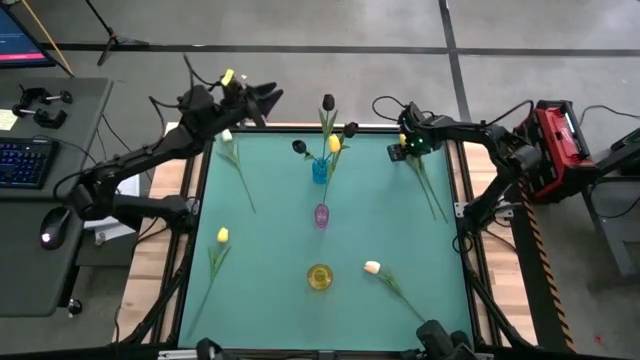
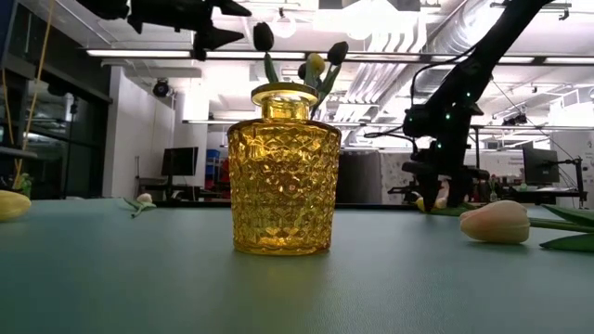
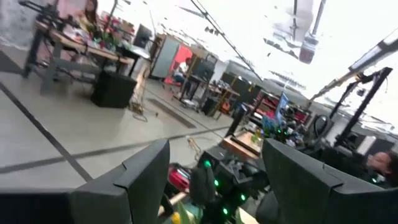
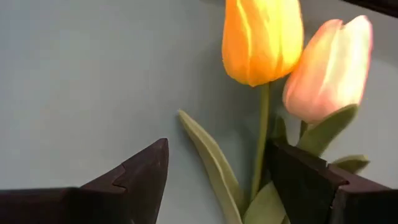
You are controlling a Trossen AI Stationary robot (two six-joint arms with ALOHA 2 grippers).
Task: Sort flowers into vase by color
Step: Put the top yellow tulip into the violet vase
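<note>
Tulips lie flat on the green table (image 1: 270, 260): a pale one (image 1: 227, 136) at far left, a yellow one (image 1: 222, 236) at left, a peach one (image 1: 372, 267) near right. At far right a yellow tulip (image 4: 261, 40) and a peach tulip (image 4: 329, 68) lie side by side. My right gripper (image 4: 217, 152) hangs open over them, pointing down, with the yellow tulip's stem (image 4: 261, 137) between its fingers; no touch shows. A blue vase (image 1: 320, 170) holds dark tulips; a yellow one stands in the purple vase. My left gripper (image 1: 268, 97) is open and raised at the far left edge.
A purple vase (image 1: 321, 215) stands mid-table and a yellow glass vase (image 1: 319, 277) nearer the front; all three vases line up down the table's middle. In the low view the yellow vase (image 2: 283, 172) fills the centre. A desk with a keyboard (image 1: 25, 160) stands left of the table.
</note>
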